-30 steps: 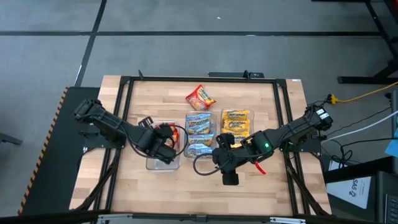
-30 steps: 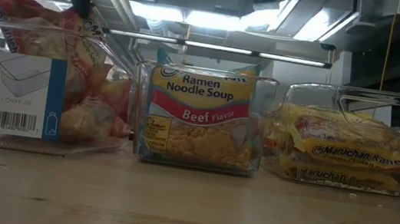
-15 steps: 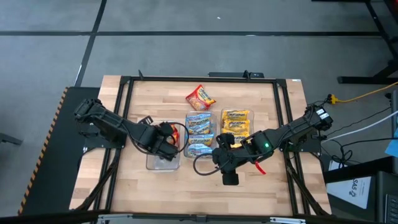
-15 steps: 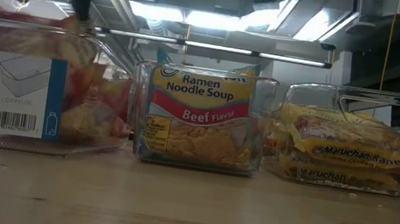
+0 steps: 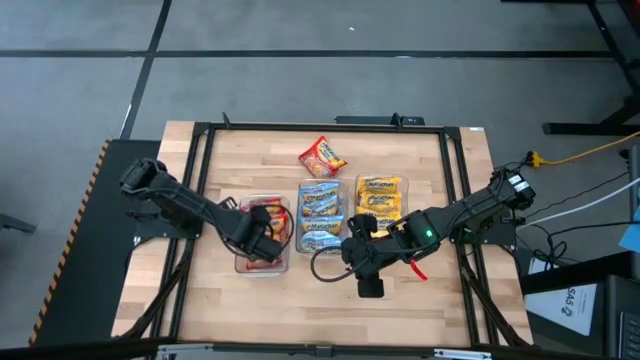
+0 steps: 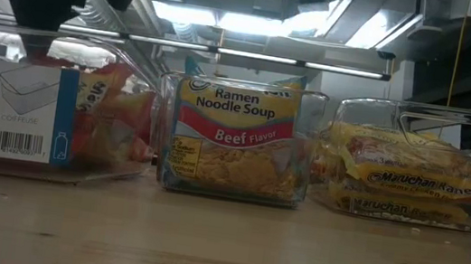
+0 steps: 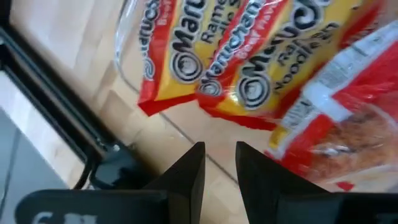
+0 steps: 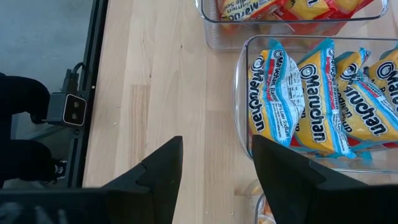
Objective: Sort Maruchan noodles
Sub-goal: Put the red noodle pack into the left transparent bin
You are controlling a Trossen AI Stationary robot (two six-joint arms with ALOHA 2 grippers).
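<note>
Red Maruchan packets (image 5: pixel 266 209) lie in the left clear bin (image 5: pixel 262 262), blue ones (image 5: pixel 321 202) in the middle bin, and yellow ones (image 5: pixel 379 195) in the right bin. One red-orange packet (image 5: pixel 322 156) lies loose on the table near the far edge. My left gripper (image 5: pixel 262 240) hangs over the left bin, holding nothing. Its fingers (image 7: pixel 221 160) stand a little apart above the red packets (image 7: pixel 249 74). My right gripper (image 5: pixel 357 262) waits open (image 8: pixel 217 155) near the front of the middle bin, beside the blue packets (image 8: pixel 311 106).
The three bins stand side by side mid-table, seen from the front in the low view: left bin (image 6: pixel 10 111), middle bin (image 6: pixel 236 141), right bin (image 6: pixel 412 174). A black frame rail (image 5: pixel 190 200) runs around the table. Bare wood lies toward the near edge (image 5: pixel 300 310).
My left gripper held a red packet above the left bin. It came down over the bin and shifted toward the near edge. The packet now lies in the bin among the other red ones, free of the fingers. The right arm kept still.
</note>
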